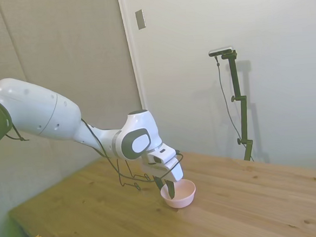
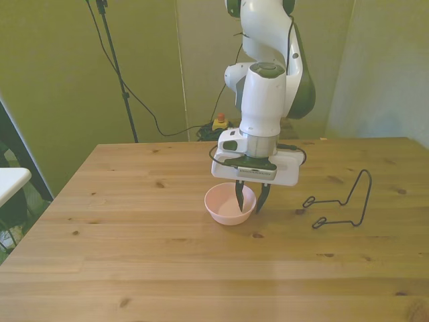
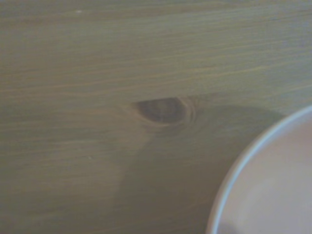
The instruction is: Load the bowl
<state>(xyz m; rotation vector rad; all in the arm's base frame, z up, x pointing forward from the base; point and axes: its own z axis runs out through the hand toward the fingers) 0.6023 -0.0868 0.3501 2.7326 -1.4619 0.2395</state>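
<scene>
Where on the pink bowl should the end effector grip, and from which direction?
Grip the rim of the bowl from above, one finger inside and one outside its wall. It sits upright and open-topped, with smooth shallow sides that offer no handle. The end effector already straddles the rim on the front view's right, likely the simplest spot.

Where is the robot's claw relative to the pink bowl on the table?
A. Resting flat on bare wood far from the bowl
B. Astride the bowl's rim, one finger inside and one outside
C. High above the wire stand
B: in the front view the claw straddles the bowl rim on the front view's right.
</scene>
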